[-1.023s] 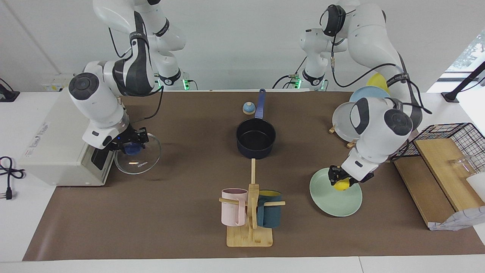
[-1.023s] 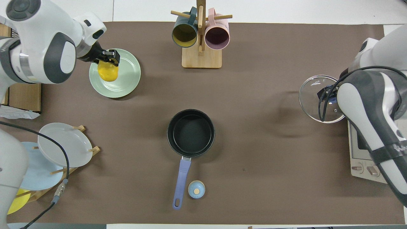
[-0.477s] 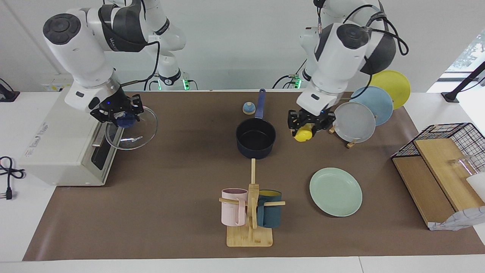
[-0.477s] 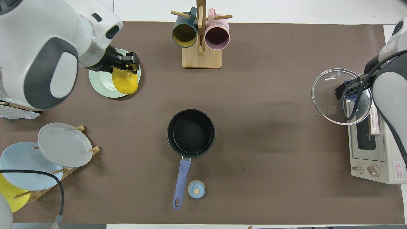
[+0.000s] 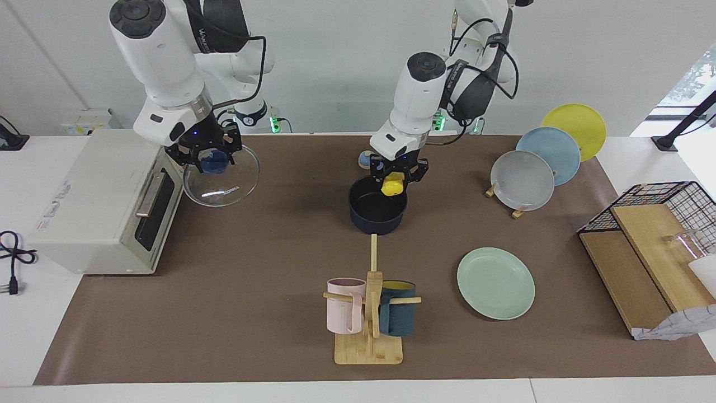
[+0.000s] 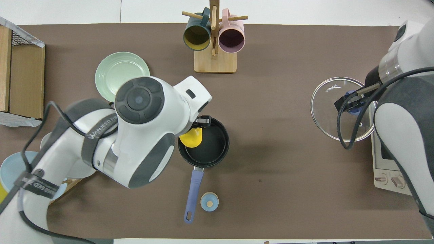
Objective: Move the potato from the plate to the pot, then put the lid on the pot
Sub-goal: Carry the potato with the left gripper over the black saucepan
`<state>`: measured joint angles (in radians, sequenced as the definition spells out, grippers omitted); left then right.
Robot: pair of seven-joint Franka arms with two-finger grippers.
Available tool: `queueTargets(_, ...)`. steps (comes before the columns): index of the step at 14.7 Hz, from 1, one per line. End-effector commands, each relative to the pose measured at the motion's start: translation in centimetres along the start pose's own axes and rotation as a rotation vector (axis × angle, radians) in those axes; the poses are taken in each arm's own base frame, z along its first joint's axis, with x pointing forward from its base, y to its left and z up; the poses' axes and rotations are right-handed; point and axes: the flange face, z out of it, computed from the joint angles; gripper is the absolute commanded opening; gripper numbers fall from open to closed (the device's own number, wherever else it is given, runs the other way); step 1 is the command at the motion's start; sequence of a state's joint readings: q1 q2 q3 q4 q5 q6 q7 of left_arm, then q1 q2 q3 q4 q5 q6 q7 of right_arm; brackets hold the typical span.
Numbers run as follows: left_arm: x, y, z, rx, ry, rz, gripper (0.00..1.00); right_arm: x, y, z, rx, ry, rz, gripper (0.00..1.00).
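While the left pincer [image 5: 398, 174] grasps the small yellow lumpy potato [image 5: 393, 185] over the dark navy saucepan [image 5: 377, 211], the right pincer [image 5: 208, 157] grips the clear glass lid [image 5: 222, 182] (by its blue knob) above the worktop [image 5: 224, 291] beside the white oven [image 5: 84, 201]. The mint-green plate [image 5: 495, 283] lies bare.

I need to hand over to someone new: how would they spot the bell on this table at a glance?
Start at the dark pot in the middle of the brown mat and follow its long blue handle toward the robots. Beside the handle's end sits the bell: a small pale blue dome with a tan button on top, by far the smallest thing there.
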<state>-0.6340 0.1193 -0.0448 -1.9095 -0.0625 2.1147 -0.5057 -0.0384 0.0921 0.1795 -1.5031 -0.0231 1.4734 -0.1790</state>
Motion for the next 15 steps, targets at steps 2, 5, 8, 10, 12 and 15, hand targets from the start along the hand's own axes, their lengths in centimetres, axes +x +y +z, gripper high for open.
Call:
queueTargets(2,-2.4,-0.8,4.7,-0.009,0.017,-0.009,0.00,-0.3,0.3,-0.4,0.039,0.005,0.058,0.00)
queueTargets(5,-3.3,0.5,6.9,-0.013,0.020,0.004,0.00,-0.3,0.1,-0.3,0.040,0.005,0.057,0.00)
queueTargets(8,-3.2,0.7,8.6,-0.006,0.017,0.010,0.00,-0.3,-0.2,-0.4,0.038,0.010,0.054,0.00)
queueTargets(10,-3.5,1.5,10.3,-0.003,0.012,0.023,0.00,-0.3,-0.2,-0.4,0.038,0.010,0.052,0.00)
queueTargets(12,-3.4,1.4,11.0,0.002,0.010,0.024,0.00,-0.3,-0.2,-0.4,0.038,0.010,0.052,0.00)
queueTargets(15,-3.6,1.4,11.2,0.007,0.004,0.028,0.00,-0.2,-0.3,-0.4,0.037,0.019,0.053,0.00)
